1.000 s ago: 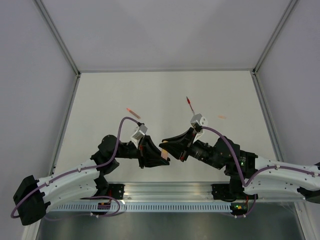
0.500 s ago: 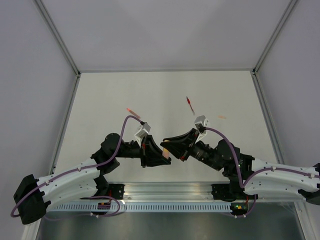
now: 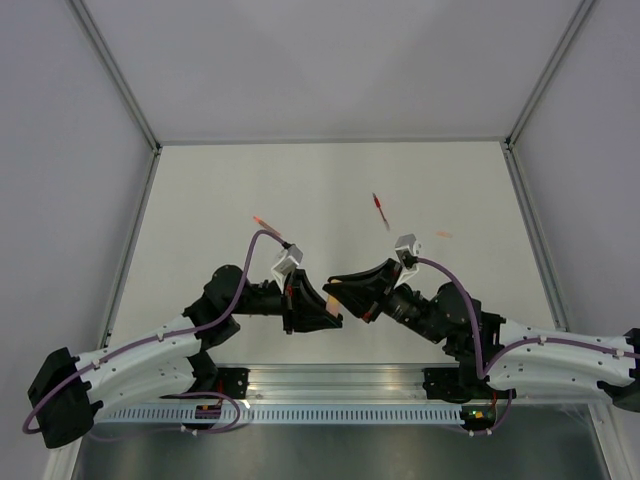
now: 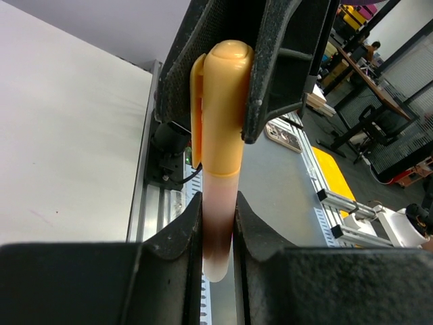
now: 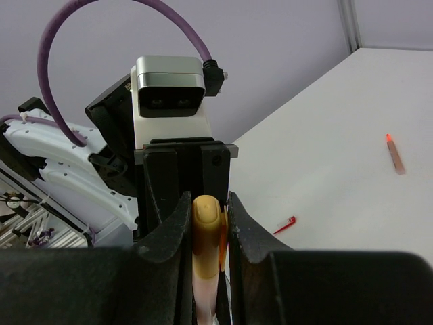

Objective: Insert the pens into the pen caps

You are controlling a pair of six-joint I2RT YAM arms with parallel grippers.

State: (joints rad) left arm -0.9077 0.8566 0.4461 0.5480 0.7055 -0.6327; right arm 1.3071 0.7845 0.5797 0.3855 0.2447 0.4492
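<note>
An orange-peach pen (image 4: 218, 230) hangs above the table's near middle, its far end inside an orange pen cap (image 4: 223, 101). My left gripper (image 4: 218, 223) is shut on the pale pen body. My right gripper (image 5: 206, 223) is shut on the pen cap (image 5: 205, 230); its fingers (image 4: 284, 68) show at the top of the left wrist view. In the top view, left gripper (image 3: 330, 315) and right gripper (image 3: 338, 290) meet tip to tip. A dark red slim piece (image 3: 378, 207) and a pink-red stick (image 3: 262, 220) lie on the table; I cannot tell pen from cap.
A small orange stub (image 3: 443, 235) lies right of centre. The right wrist view shows a small red clip-shaped piece (image 5: 285, 225) and a pinkish stick with a red tip (image 5: 394, 152) on the white table. An aluminium rail (image 3: 330, 385) runs along the near edge. Pale grey walls enclose the table.
Both grippers, still joined on the pen and cap, have hardly moved; the right wrist has turned a little. Grips are unchanged.
</note>
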